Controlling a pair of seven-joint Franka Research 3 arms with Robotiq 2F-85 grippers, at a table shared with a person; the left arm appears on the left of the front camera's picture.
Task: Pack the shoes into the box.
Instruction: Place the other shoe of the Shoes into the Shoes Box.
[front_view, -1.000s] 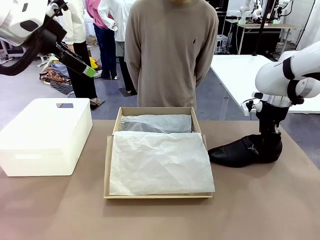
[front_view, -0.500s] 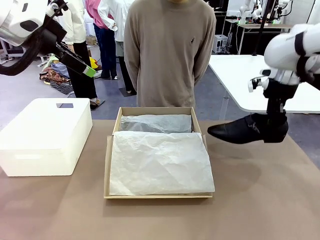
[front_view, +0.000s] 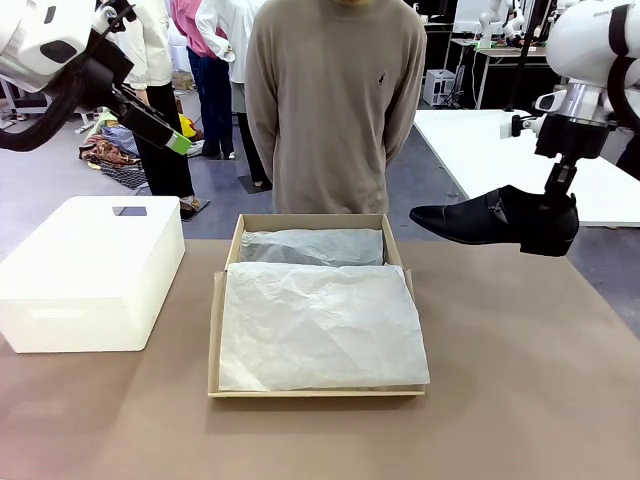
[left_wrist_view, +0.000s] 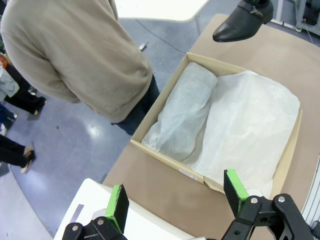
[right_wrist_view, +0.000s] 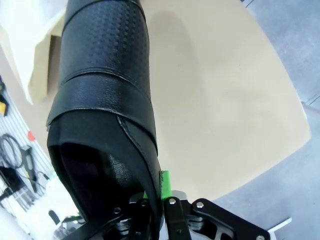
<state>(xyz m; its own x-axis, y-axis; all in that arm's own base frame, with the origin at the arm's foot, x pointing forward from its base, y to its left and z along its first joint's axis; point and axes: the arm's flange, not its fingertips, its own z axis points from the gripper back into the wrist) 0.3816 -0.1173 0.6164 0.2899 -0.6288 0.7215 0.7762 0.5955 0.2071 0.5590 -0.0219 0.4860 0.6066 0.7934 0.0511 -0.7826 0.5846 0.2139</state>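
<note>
Jaws of the left gripper (left_wrist_view: 176, 197) stand spread wide and empty at the upper left of the front view, raised high above the white box (front_view: 90, 270) and well apart from everything on the table (front_view: 520, 400). At centre lies the open cardboard box (front_view: 213, 330). A loose sheet of tissue paper (front_view: 320, 325) covers its near half, and a grey wrapped bundle (front_view: 310, 247) fills the far half; what the wrapping holds is hidden. A person (front_view: 335, 100) stands just behind the far wall of it. To the right, one black shoe (front_view: 480, 220) hangs in the air above the far right part of the table, roughly level, beside the cardboard box and not over it, with its pointed toe aimed picture-left toward the far right corner. The right gripper (right_wrist_view: 161, 186) is pinched tight on the thin back rim at the heel, one finger inside the opening. That narrow hold looks like the weak point: the whole length sticks out sideways from it, so a quick swing could make the shoe droop or slip free. A low approach could catch the toe on the right wall and shove the cardboard box. The loose sheet could also bunch up or get trapped underneath if the shoe is set straight onto it.
</note>
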